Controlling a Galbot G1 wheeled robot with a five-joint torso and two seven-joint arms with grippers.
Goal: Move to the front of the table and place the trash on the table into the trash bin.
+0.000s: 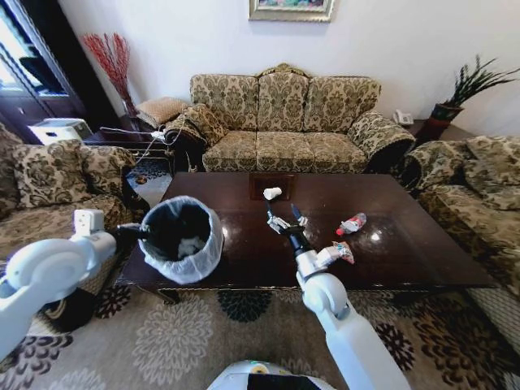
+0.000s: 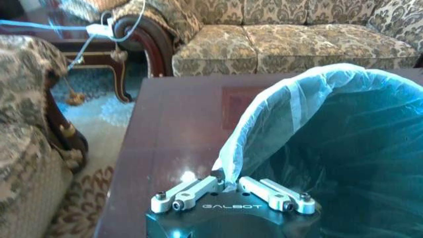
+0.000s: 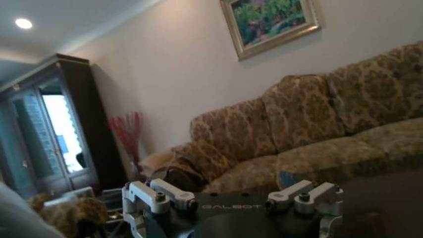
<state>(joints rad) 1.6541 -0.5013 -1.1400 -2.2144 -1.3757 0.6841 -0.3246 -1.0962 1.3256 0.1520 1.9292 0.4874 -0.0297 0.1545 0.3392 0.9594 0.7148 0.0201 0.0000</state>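
Your left hand (image 2: pixel 230 191) pinched the round black bag-lined bin's (image 1: pixel 180 240) rim at the glossy brown worktop's (image 1: pixel 390 252) near-left corner, keeping it within reach; your empty right hand (image 1: pixel 284 218) hovered open mid-worktop.

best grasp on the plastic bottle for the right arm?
Grip the plastic bottle across its clear mid-body, coming straight down from above. It lies on its side on the table, so its round sides face up. The open right gripper hovers nearby.

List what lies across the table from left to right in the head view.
Trash bin held by the left gripper → paper cup → right gripper, fingers open → colourful wrapper → plastic bottle.
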